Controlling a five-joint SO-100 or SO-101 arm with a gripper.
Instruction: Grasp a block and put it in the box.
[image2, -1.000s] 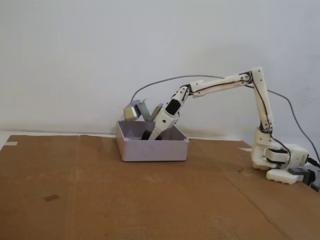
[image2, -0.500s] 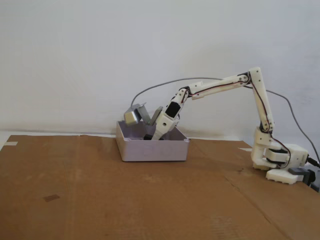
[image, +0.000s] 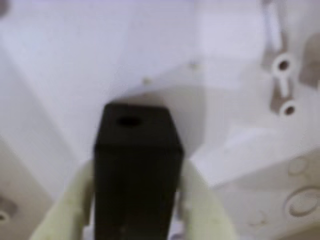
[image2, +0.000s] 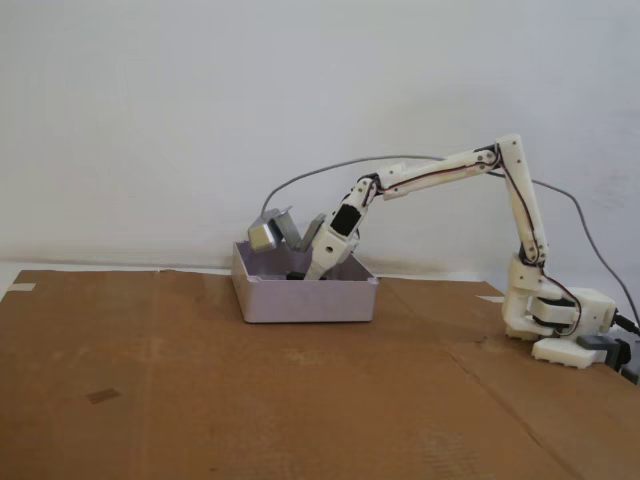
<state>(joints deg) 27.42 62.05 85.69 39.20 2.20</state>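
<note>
The small matte black rectangular block (image: 136, 170) is clamped between the pale two-finger gripper (image: 135, 200), its holed end facing the wrist camera, above the floor of the shallow pale lilac-grey plastic box (image2: 305, 298). The block is held inside the box walls, near the middle. The box stands at the rear edge of the brown cardboard sheet (image2: 250, 400).

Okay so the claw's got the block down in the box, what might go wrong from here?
The block sits between the claw's pale fingers above the box floor; released from there it may bounce or tip. Moulded posts stand nearby inside the box, so a sideways swing might hit them.
</note>
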